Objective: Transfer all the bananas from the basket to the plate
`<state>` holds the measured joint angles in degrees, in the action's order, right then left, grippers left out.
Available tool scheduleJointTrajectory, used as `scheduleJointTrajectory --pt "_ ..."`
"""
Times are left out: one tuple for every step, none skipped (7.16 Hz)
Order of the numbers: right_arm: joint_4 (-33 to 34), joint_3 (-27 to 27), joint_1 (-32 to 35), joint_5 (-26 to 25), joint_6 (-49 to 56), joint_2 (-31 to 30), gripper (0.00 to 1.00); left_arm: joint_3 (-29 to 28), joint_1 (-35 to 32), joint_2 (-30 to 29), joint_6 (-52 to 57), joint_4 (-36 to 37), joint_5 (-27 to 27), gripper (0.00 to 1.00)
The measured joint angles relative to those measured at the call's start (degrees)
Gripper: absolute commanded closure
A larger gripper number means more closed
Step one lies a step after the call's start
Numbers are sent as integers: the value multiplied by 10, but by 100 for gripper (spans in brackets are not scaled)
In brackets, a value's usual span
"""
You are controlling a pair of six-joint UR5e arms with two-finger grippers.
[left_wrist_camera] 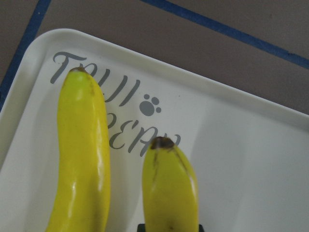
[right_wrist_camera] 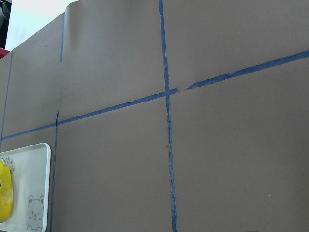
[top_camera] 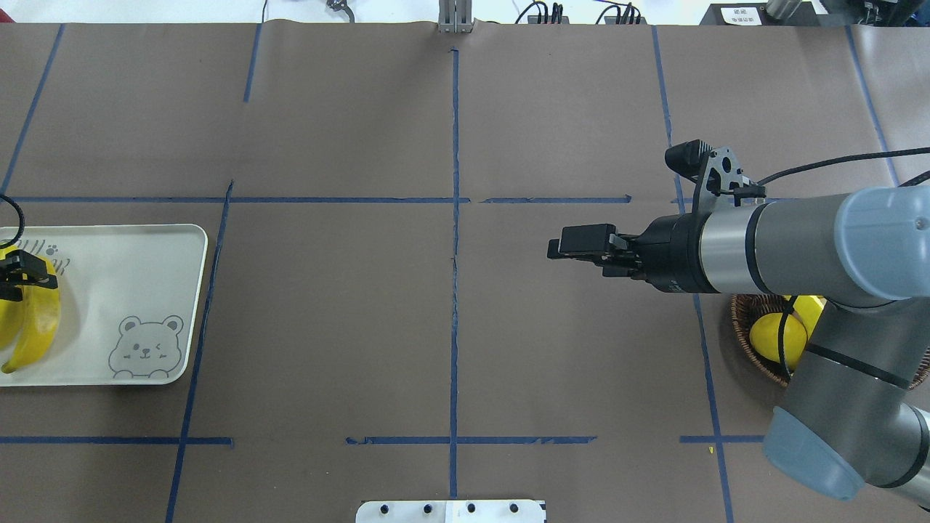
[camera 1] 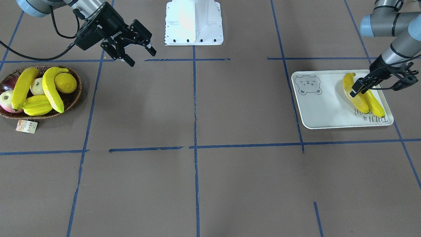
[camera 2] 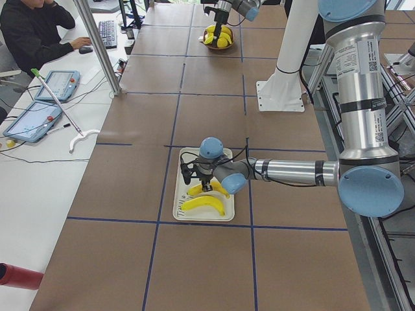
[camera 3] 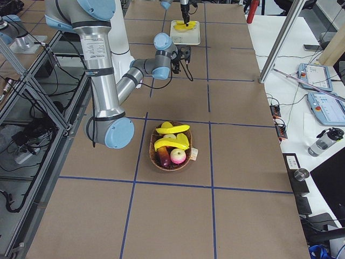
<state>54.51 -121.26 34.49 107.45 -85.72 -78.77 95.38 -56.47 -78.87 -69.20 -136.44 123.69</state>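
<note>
Left gripper [camera 1: 360,88] is sitting over two bananas [camera 1: 360,104] at the plate's [camera 1: 322,108] end, its grip impossible to tell. Right gripper [camera 1: 142,58] is hanging spread and empty beside the basket [camera 1: 73,100], which is holding two more. A neighbouring lemon [camera 1: 65,83] is probably inviting a wrong grab.

basket [camera 1: 76,98]: robot's right end of the table, tag [camera 1: 26,126] on the table just off its rim, on the side away from the robot
basket bananas [camera 1: 22,88]: two, lying on top of the other fruit, lemon [camera 1: 65,82] beside them
plate [camera 1: 325,108]: robot's left end, well apart from the basket
plate bananas [camera 1: 358,98]: two, side by side at the plate's end away from the basket
left gripper [camera 1: 374,91]: right over the plate bananas
right gripper [camera 1: 141,56]: over the table, near the basket on its inner side
</note>
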Motion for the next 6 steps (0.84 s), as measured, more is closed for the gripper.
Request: scheduleJointTrajectory --pt "0 -3 14 8 1 -9 0 5 -2 0 5 0 5 0" --pt "1 -10 26 16 3 -30 0 11 -7 0 9 0 20 0" --pt "1 -21 35 19 5 -65 0 19 -20 -1 11 1 49 0" --pt "0 -30 41 21 7 -107 0 30 -32 -3 11 4 76 0" --pt "-1 -37 46 26 10 -148 0 49 -37 -11 10 23 89 0" --pt "-13 -41 55 41 16 -190 0 73 -38 -30 9 62 93 0"
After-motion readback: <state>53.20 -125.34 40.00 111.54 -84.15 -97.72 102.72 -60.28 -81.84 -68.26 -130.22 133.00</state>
